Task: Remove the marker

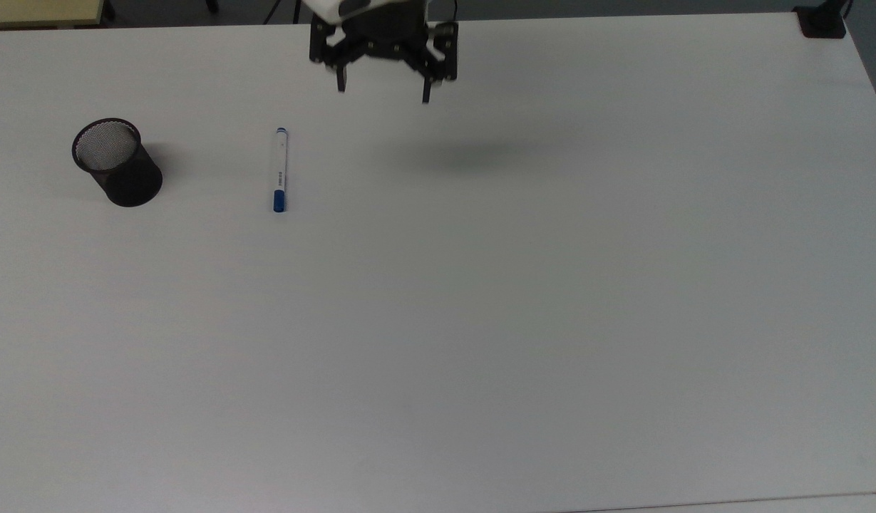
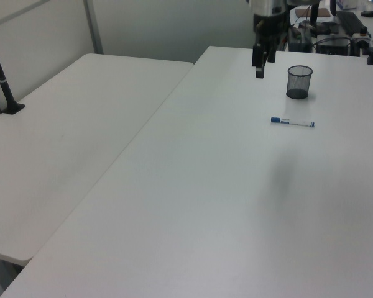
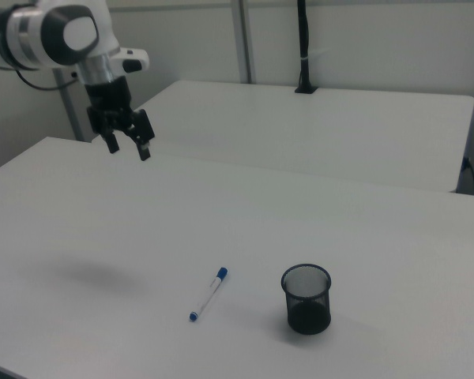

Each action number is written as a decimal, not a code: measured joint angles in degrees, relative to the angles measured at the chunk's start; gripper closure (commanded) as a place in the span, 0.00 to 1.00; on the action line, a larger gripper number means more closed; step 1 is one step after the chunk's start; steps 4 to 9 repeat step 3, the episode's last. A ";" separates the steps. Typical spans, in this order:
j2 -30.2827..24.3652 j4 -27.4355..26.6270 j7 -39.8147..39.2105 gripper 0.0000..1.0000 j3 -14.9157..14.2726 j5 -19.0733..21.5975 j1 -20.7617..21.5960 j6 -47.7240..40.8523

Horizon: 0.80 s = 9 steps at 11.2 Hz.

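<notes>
The marker point(image 1: 279, 170) lies flat at the cup's point(image 1: 117, 162) 3 o'clock, probably already removed; the gripper point(image 1: 383, 87) hangs high, fingers spread and empty.

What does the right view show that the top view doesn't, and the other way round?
Right view alone: the arm behind the hand, a second table beyond, and a black post on it. Top view alone: a black clamp at the table's far corner. Both: the open hand raised off the table, the marker lying flat, and the mesh cup standing apart from it.
</notes>
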 measured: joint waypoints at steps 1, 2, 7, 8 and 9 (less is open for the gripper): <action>-1.70 -0.05 0.00 0.00 -0.46 1.56 -0.10 -2.03; -2.86 -0.26 0.00 0.00 -0.80 2.17 -0.21 -3.64; -3.27 -0.51 0.00 0.00 -0.98 2.30 -0.29 -4.17; -3.27 -0.51 0.00 0.00 -0.98 2.30 -0.29 -4.17; -3.27 -0.51 0.00 0.00 -0.98 2.30 -0.29 -4.17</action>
